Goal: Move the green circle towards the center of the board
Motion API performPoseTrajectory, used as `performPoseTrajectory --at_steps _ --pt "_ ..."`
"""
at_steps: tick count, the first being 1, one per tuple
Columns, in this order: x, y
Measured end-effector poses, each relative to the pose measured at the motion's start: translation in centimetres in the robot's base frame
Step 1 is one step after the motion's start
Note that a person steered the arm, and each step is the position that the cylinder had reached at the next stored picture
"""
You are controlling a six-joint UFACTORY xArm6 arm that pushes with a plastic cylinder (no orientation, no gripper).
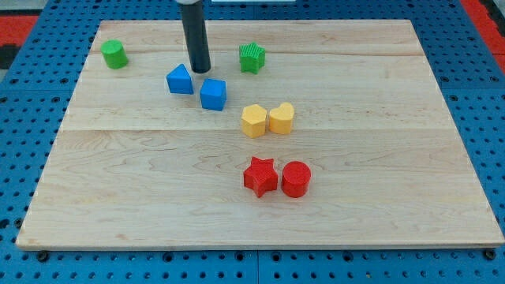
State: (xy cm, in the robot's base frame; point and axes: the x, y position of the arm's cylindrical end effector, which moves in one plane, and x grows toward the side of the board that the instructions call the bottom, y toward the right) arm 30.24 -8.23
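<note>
The green circle (114, 54) stands near the board's top left corner. My tip (200, 70) is well to its right, just above the gap between the blue triangle-like block (180, 80) and the blue cube (213, 94). It touches neither the green circle nor, as far as I can tell, the blue blocks.
A green star-like block (252, 57) sits right of my tip. A yellow hexagon (253, 121) and a yellow heart (282, 118) touch near the board's middle. A red star (260, 176) and a red cylinder (296, 179) sit below them. The wooden board (118, 197) lies on a blue pegboard.
</note>
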Motion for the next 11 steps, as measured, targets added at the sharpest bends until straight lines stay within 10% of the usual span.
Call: performPoseTrajectory --at_steps 3,6,8,10,11 --pt "3.8 -0.7" --pt "1.0 -21.5" --pt "-3.4 -3.9" --pt "-0.4 -12.4" --pt "0.6 -5.5"
